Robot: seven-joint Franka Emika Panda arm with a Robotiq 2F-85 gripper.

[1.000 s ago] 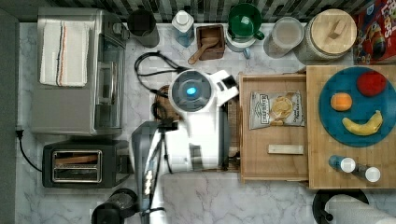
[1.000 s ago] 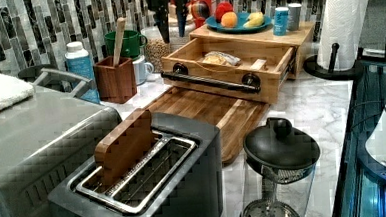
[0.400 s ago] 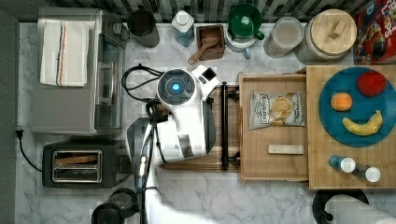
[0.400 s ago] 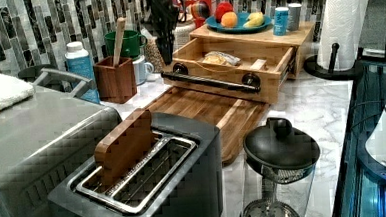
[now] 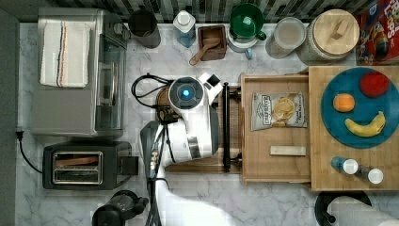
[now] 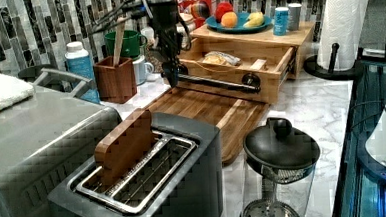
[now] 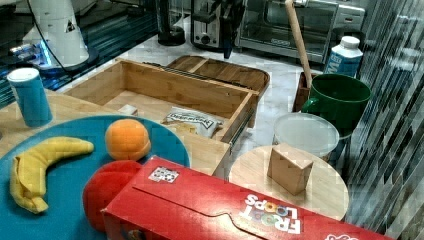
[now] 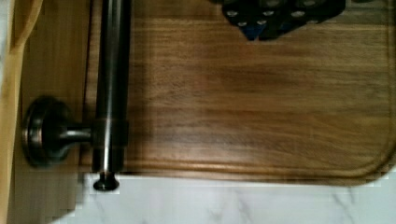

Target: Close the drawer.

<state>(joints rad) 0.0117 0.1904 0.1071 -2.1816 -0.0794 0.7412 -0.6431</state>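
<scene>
- Top view, left to right: toaster oven (image 5: pixel 77 70) and toaster (image 5: pixel 84 162) on the marble worktop (image 5: pixel 282 202), then the arm over the brown cutting board (image 6: pixel 206 110), then the drawer (image 5: pixel 275 127), then the wooden top (image 5: pixel 329 174) with the blue plate (image 5: pixel 357 136).
- Pincer (image 6: pixel 171 74) hangs just above the board at the near end of the bar handle (image 5: pixel 226 127); its fingers are closed.
- Drawer is pulled well out toward the top view's left. It holds a chip bag (image 5: pixel 278 110) and a small wooden block (image 5: pixel 287 150).
- Handling, my read: stiff wood box on slides, light load, nothing fragile. No grasp needed. Push flat on the front panel or bar, near mid-length so it doesn't rack.
- Bar is smooth metal, likely slippery.
- Text: cereal box (image 7: pixel 250 210) reads "FROOT LOOPS". Bag print unreadable.
</scene>
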